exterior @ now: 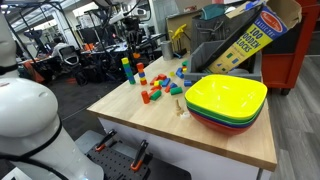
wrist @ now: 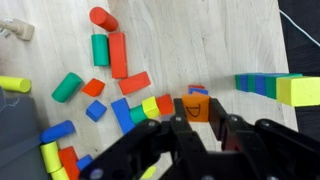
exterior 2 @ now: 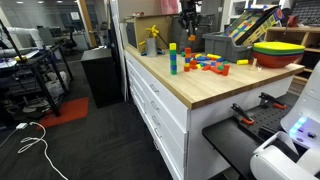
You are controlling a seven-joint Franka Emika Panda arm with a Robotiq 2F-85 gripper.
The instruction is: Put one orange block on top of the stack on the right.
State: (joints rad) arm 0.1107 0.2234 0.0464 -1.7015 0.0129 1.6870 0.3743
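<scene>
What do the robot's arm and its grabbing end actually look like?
The arm is built from smooth, rounded, glossy white shells. The gripper is black and blocky in the wrist view, with two dark jaws made of angular links. Black cables are wrapped round the arm, but no markings can be made out on either at this picture size.

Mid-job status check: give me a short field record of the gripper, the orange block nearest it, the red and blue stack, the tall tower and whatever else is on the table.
gripper: fingers either side of an orange block; grip not certain
orange block: between the fingers in the wrist view
stack: red and blue edges show, just beyond the orange block
tall tower: upright, blue, green and yellow
loose blocks: scattered on the table
bowls: nested, yellow on top
</scene>
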